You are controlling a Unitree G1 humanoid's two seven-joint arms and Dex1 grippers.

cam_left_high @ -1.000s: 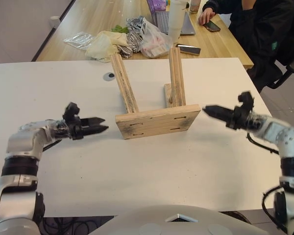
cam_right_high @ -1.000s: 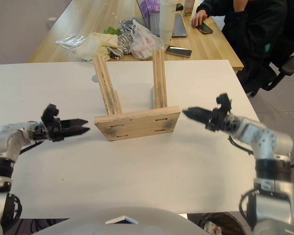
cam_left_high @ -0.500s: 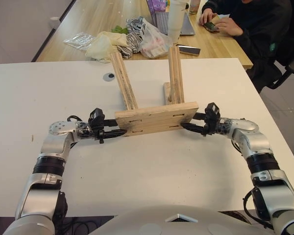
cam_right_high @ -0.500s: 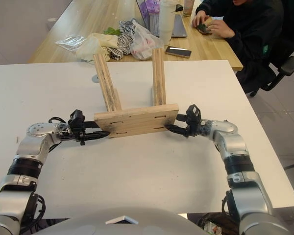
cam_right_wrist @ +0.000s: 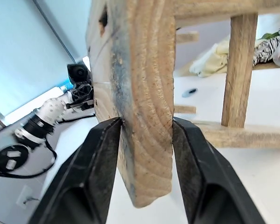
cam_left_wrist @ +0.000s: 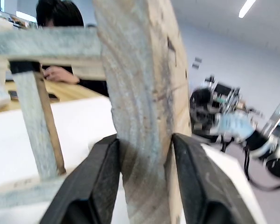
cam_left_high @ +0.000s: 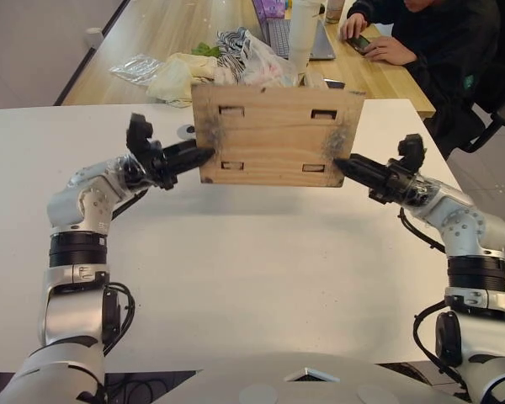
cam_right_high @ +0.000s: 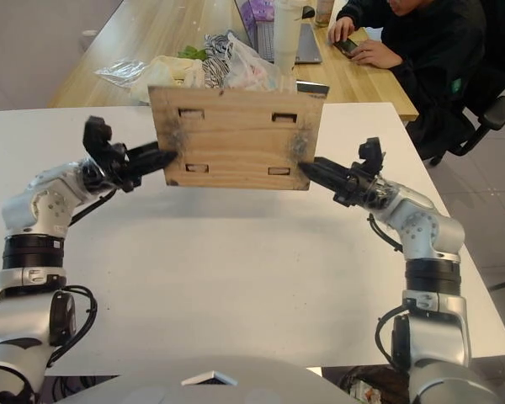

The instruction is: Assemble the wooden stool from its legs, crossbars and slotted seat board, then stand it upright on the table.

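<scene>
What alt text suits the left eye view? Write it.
The left gripper and right gripper clamp opposite edges of the slotted seat board, its face toward the camera, over a white table. A cluttered wooden desk stands behind.

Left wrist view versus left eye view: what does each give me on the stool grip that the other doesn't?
Left wrist: the left hand has its fingers pressed on both faces of the seat board at its edge, with a leg and crossbar behind. Left eye: the right hand clamped on the opposite edge, and the board's four-slot face turned to the camera. Both: the board held in the left hand.
</scene>
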